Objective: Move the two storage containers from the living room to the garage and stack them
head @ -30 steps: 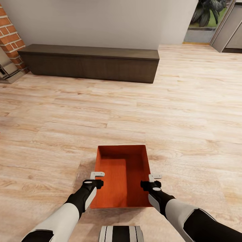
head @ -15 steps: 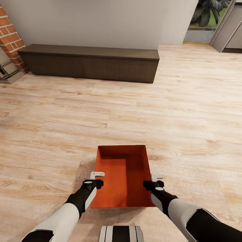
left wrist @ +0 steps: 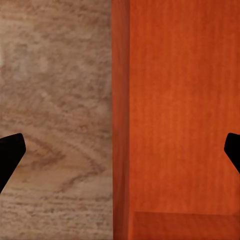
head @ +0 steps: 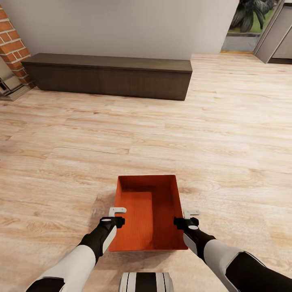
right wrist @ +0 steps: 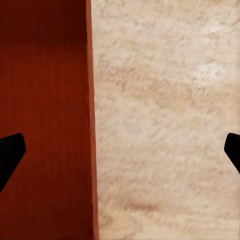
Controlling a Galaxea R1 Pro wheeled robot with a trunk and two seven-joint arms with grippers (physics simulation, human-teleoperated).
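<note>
One orange-red topless storage container [head: 147, 211] lies on the light wood-plank living room floor [head: 61, 154], right in front of me. My left gripper [head: 116, 215] is open and straddles the box's left wall [left wrist: 120, 125], one fingertip [left wrist: 10, 156] over the planks and the other over the box's inside. At the opposite side my right gripper [head: 187, 216] is also open, with the right wall [right wrist: 91, 125] standing between its fingertips [right wrist: 10, 150]. The other container, the garage and its concrete floor are out of view.
A long dark low cabinet [head: 107, 77] runs along the far wall. The red brick fireplace [head: 12, 44] is at the far left. At the far right are a glass door with a plant [head: 247, 20] and a grey unit [head: 280, 36]. Open planks surround the box.
My right gripper has shifted slightly to the right, out over the box's right wall. The left gripper and the box have stayed put.
</note>
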